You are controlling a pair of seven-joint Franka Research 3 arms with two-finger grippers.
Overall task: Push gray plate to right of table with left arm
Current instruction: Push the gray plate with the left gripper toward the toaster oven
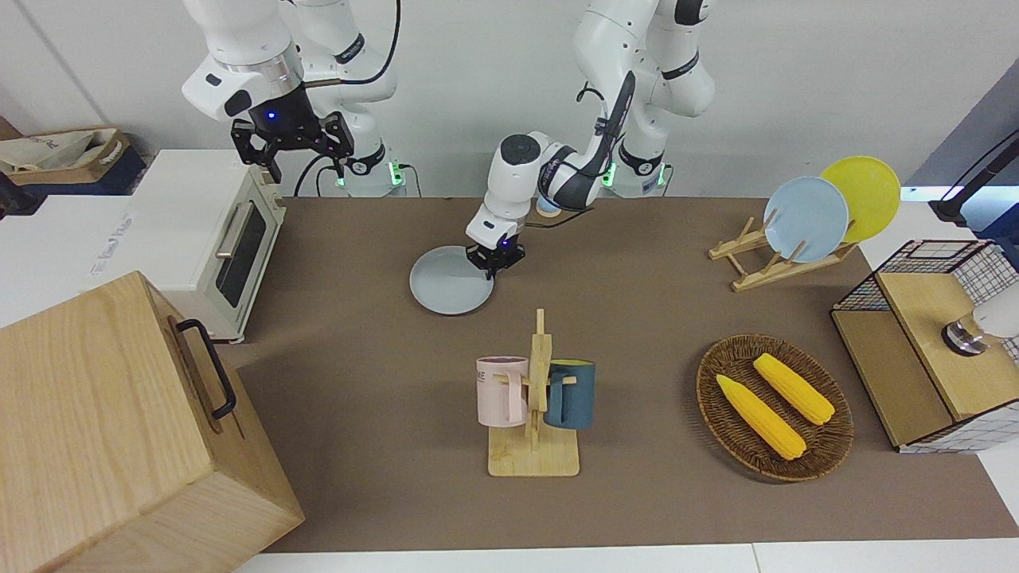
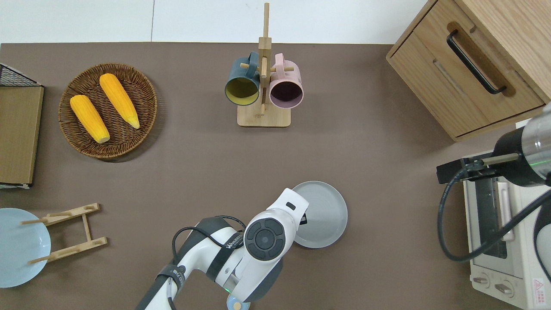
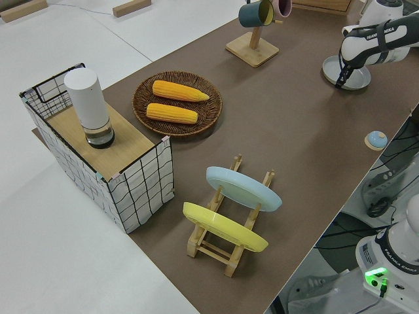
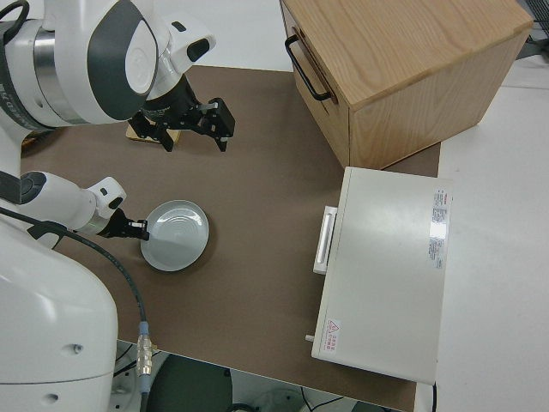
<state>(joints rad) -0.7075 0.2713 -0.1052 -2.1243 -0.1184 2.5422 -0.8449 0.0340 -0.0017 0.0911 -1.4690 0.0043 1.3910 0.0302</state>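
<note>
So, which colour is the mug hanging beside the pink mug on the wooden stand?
Dark teal mug, yellowish inside; the overhead view shows it best.

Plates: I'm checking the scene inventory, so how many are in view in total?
3. The gray plate lies flat on the table at the left gripper. The sky-blue plate and the yellow plate stand in the wooden rack.

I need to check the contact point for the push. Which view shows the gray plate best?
The right side view: the gray plate shows whole, the left gripper at its rim. Overhead, the arm covers part of it; the front view shows it obliquely; the left side view shows it distant.
</note>
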